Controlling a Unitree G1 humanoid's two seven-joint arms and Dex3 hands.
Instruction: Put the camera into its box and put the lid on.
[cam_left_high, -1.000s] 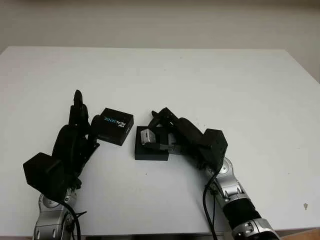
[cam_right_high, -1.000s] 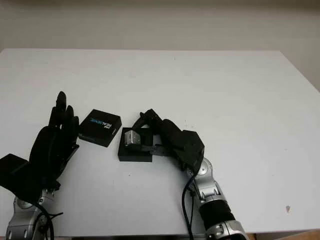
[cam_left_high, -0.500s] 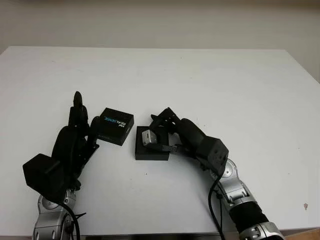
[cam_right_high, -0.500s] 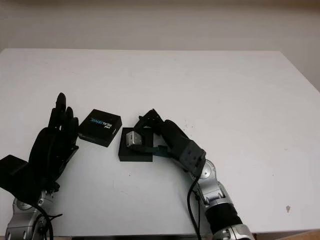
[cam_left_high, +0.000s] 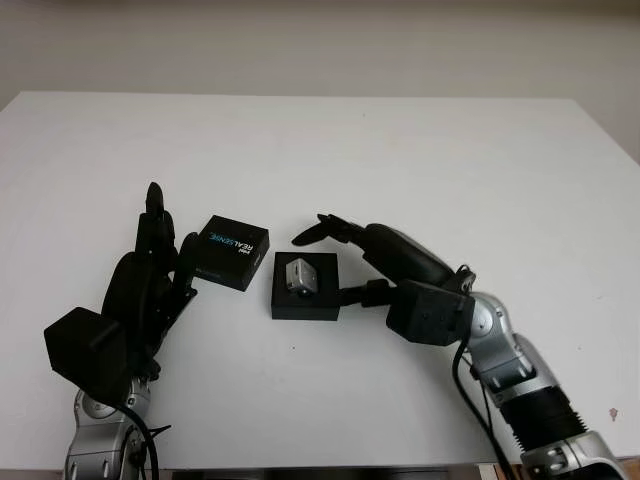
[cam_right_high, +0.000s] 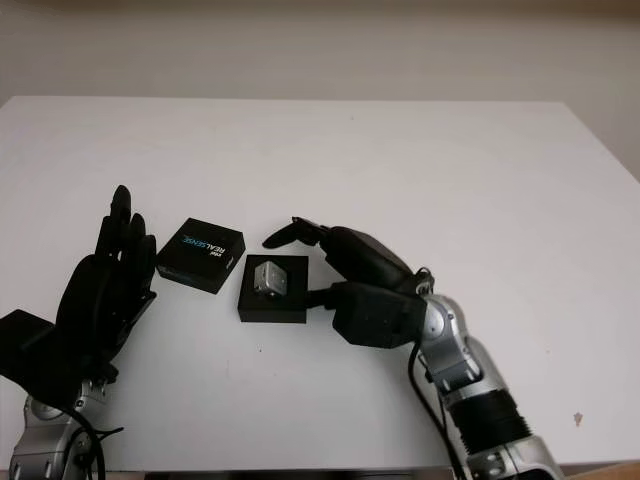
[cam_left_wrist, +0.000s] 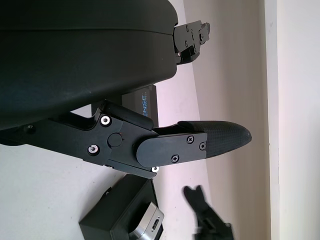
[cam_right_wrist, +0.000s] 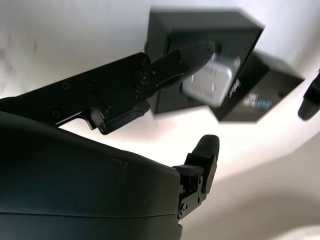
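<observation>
On a white table, a small silver camera is seated in its black box, with the lid lying just to the left. The right hand is held open beside the box; the left hand, also open, is raised near the lid.

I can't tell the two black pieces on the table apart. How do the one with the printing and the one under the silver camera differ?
The black lid with blue-and-white lettering lies closed side up, with nothing on it; the plain black box base holds the small silver camera. The lid lies askew near the open left hand; the base sits squarer by the open right hand. Both are black, squarish and flat on the white table.
</observation>
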